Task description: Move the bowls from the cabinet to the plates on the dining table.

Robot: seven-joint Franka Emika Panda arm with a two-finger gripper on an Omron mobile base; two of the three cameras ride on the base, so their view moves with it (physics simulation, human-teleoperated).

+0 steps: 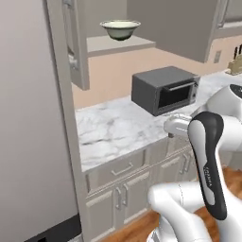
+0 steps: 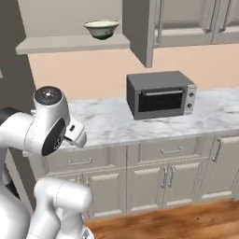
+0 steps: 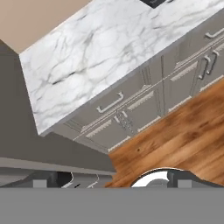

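We see one bowl (image 1: pixel 120 29) sitting on the open cabinet shelf (image 2: pixel 70 44), up above the microwave (image 2: pixel 161 94). Our gripper (image 3: pixel 109 178) is open and empty, low down, so the bowl is high above it.

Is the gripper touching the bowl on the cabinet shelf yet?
Apart. In the right base view the bowl sits alone on the open cabinet shelf, with the arm's hand low beside the marble counter, far below it.
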